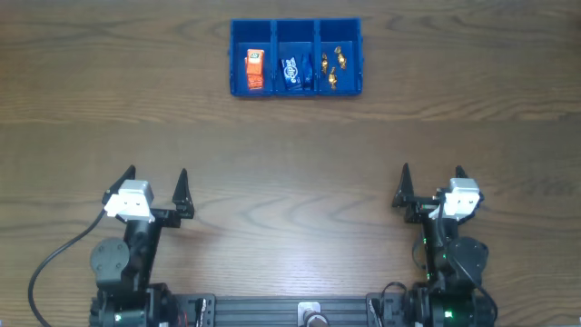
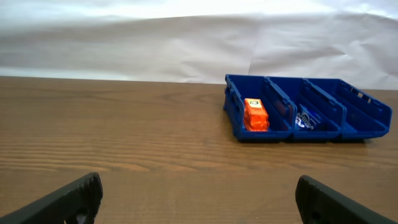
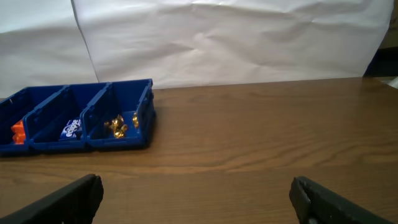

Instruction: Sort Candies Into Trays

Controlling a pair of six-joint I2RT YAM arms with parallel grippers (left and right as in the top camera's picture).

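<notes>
The left hand [image 1: 157, 173] and right hand [image 1: 432, 171] both gape open, well apart. The blue tray [image 1: 234, 54] holds an orange candy [image 1: 255, 69], a blue candy [image 1: 292, 70] and gold candies [image 1: 333, 65] in separate compartments.

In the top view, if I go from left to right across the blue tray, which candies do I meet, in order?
In the blue tray: orange candy pack → blue candy pack → small gold candies.

We count one blue tray [image 1: 255, 34] of three compartments, one orange candy [image 1: 255, 70], one blue-wrapped candy [image 1: 291, 71], and about three small gold candies [image 1: 331, 73], too tiny to tally surely.
</notes>
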